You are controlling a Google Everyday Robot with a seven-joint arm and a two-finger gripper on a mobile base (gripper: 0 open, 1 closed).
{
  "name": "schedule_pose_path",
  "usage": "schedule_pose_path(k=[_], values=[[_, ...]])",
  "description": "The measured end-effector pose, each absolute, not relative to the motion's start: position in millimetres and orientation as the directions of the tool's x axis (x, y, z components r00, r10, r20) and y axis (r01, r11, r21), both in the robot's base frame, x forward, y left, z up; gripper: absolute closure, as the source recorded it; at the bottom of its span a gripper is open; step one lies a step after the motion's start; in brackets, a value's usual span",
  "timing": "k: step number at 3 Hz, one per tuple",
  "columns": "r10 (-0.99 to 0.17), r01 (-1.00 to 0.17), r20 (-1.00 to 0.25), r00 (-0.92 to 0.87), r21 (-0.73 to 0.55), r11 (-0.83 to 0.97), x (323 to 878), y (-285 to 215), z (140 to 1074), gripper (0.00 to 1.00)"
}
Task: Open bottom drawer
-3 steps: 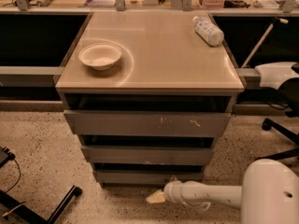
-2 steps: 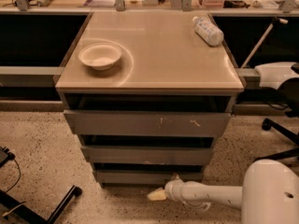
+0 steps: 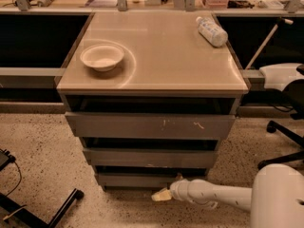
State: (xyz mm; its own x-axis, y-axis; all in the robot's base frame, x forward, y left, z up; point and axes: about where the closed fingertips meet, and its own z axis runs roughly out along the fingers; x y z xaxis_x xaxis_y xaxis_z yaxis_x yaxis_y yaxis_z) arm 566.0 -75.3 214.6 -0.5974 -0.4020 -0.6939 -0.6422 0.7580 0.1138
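so the bottom drawer (image 3: 135, 180), lowest one under the front edge of the table top (image 3: 171, 51), looks barely out if at all, the whole pull is left, and the gripper (image 3: 161, 195) sits low just below its front, released, not clenched

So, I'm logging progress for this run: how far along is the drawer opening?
Done: the arm is down low, with the tool just below the bottom drawer, right of its middle. In hand: getting the tool onto the front's lower edge; contact isn't clear. Left: the pull itself, since the bottom drawer sits no further out than the middle drawer, with no box showing.
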Motion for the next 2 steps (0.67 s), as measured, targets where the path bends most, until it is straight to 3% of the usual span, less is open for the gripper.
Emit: schedule_pose_path(k=[2], values=[[-0.39, -0.668, -0.694, -0.605, 0.177, 0.723, 585.6, -83.1, 234.0, 0.0]])
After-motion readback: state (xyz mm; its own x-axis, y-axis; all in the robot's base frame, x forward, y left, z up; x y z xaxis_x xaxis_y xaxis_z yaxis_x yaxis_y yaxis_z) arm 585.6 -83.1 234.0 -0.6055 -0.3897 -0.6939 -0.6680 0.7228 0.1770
